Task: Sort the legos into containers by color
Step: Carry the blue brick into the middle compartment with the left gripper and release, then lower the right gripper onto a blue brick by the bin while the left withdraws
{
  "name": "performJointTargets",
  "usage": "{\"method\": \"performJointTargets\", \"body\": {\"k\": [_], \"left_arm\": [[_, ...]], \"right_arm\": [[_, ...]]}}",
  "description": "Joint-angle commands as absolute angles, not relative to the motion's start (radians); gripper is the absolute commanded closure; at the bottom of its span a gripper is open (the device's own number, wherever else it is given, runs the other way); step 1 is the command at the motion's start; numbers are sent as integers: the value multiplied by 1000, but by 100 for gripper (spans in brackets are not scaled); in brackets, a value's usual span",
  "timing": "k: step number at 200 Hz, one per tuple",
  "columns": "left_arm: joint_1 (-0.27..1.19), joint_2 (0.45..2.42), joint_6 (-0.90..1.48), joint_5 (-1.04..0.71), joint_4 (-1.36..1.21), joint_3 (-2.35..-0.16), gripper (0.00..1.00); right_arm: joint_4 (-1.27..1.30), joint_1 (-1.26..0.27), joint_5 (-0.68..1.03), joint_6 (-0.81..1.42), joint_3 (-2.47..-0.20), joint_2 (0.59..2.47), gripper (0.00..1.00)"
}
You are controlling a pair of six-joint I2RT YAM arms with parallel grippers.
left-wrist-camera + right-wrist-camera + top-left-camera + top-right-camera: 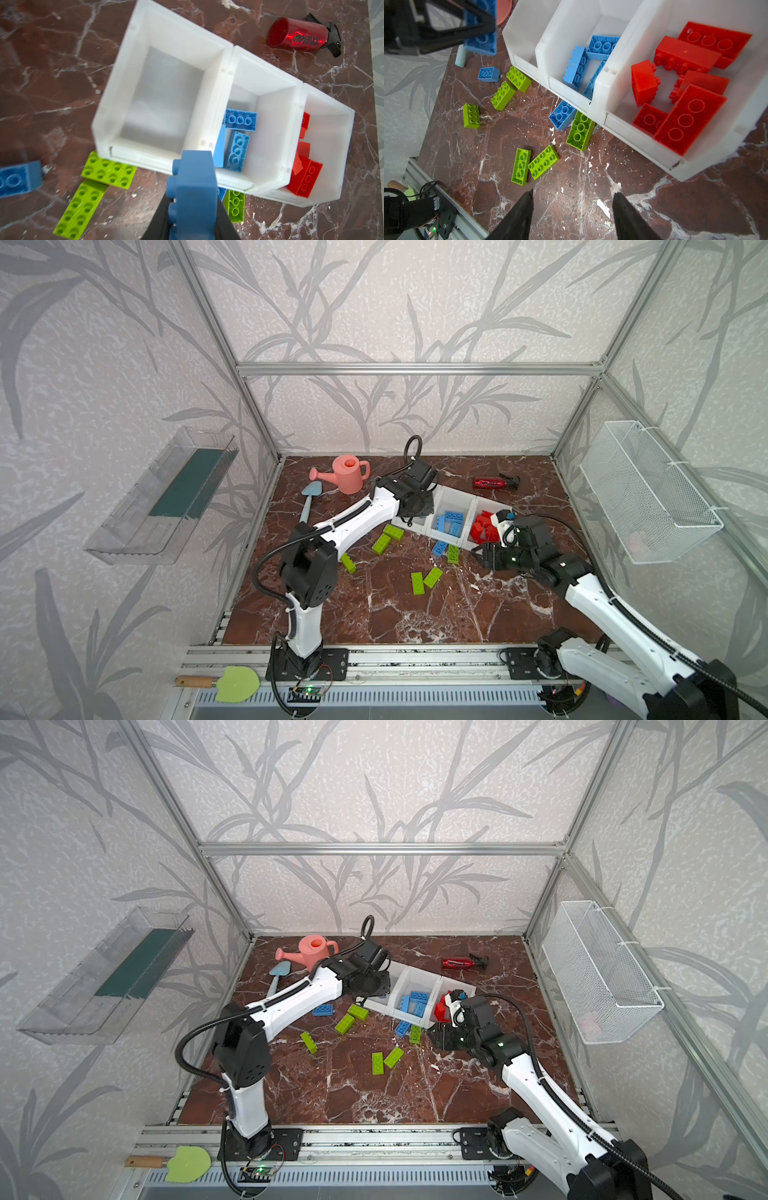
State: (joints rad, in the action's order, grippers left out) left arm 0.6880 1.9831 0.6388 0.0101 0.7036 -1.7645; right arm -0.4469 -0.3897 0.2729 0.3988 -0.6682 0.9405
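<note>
Our left fingers [225, 226] squeeze a blue lego [193, 187] near the containers [176, 35]; our right fingers [517, 218] stand half open, holding nothing.

Light is bright, even and diffuse in every view, falling from above, so shadows are short and soft: thin dark rims under the green legos [521, 166] on the counter [591, 207]. The white containers [226, 62] are nearly blown out, their walls losing detail. A hard red glare streaks the spray bottle [299, 39]. In the left wrist view the blue lego [193, 193] close to the lens is soft, and the edges smear. In the right wrist view the middle is crisp while the right tool [573, 195] shows as dark, soft wedges. In both top views the frame posts [220, 344] splay outward toward the edges
</note>
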Motion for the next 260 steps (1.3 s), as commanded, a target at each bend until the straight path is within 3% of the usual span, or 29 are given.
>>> {"method": "performJointTargets", "body": {"k": [1,71,99,142,169,192,216,260], "left_arm": [[709,2102,593,-26,803,-1922,80],[734,2356,576,-145,860,-2244,73],[742,2388,571,-152,875,-2290,59],[759,2340,567,-139,853,-2252,40],[767,2247,568,-101,817,-2168,28],[770,2121,590,-40,747,-2032,11],[771,1954,666,-9,624,-1822,5],[775,1650,705,100,554,-1446,5]], "right_arm": [[-497,-386,290,414,-650,908,38],[-539,-385,265,432,-615,847,38],[-554,-386,264,435,-608,821,36],[-601,-388,250,408,-642,809,25],[-626,-413,229,403,-666,794,21],[-635,-476,179,412,-685,805,20],[-624,-556,119,426,-701,851,20],[-562,-708,21,427,-778,1036,20]]}}
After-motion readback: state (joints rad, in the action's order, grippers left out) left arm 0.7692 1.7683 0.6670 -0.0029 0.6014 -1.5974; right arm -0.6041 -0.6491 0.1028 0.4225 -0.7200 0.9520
